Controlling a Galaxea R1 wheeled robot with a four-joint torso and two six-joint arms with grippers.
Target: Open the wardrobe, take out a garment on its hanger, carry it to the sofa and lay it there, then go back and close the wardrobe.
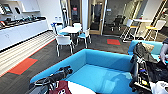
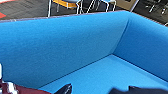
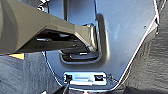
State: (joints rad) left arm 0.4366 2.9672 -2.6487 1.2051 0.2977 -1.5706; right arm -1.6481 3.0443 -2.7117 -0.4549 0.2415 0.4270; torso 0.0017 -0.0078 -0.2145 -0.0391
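a: facing the sofa (image 1: pixel 100 62), the head view looks down into its bright blue seat; the low back runs along the far side and curves round toward the near left.

b: where is the garment (image 1: pixel 65 88)?

a: at the near edge, left of centre. dark red cloth and a white sleeve show beneath the left arm (image 1: pixel 53 76), over the sofa's near left part. in the left wrist view a strip of the same dark red garment (image 2: pixel 17 89) shows next to the blue seat of the sofa (image 2: pixel 75 47). whether it rests on the cushion or hangs above it cannot be told.

b: and the hanger?

a: it cannot be made out.

b: state of the fingers?

a: the left gripper is open; dark shapes show in the left wrist view beside the garment. the right wrist view gives grey robot parts over dark carpet, and the right gripper's fingers are likewise open.

b: surroundings?

a: a person's arm (image 1: pixel 163 51) enters at the right, beside dark equipment (image 1: pixel 143 72) at the sofa's right end. beyond the sofa, a white table (image 1: pixel 70 29) with white chairs (image 1: pixel 63 41) stands on dark carpet with red floor patches (image 1: pixel 23 65). a white counter (image 1: pixel 22 31) lines the far left wall.
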